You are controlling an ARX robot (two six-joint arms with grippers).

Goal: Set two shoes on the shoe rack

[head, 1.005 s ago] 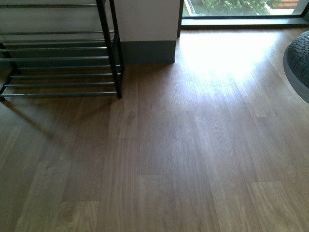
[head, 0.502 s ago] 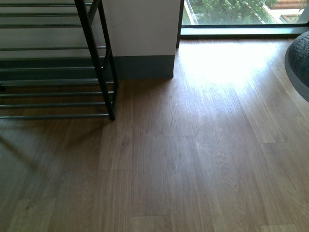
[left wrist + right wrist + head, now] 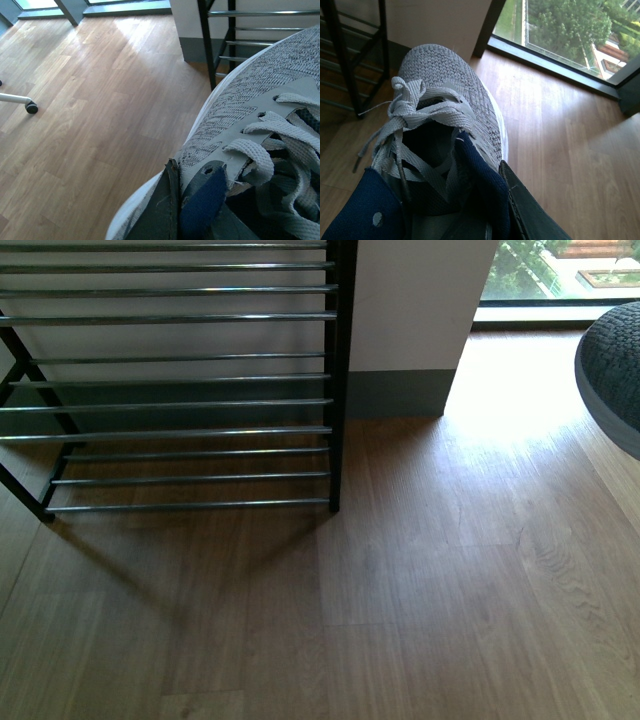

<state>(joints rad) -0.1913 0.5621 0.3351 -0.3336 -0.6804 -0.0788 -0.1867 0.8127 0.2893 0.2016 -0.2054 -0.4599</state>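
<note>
Shoe rack [image 3: 338, 390] top (left end too) off-frame

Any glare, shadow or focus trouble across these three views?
Front view: sunlight washes out the floor by the window; the shoe rack throws a shadow toward the camera. Left wrist view: grey sneaker crisp, pale glare on far floorboards. Right wrist view: other grey sneaker sharp, its inside dark; window bright.

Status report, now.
Left gripper shut on grey sneaker. Right gripper shut on other sneaker. Shoe rack ahead left, rods bare. Nothing on floor before it.
</note>
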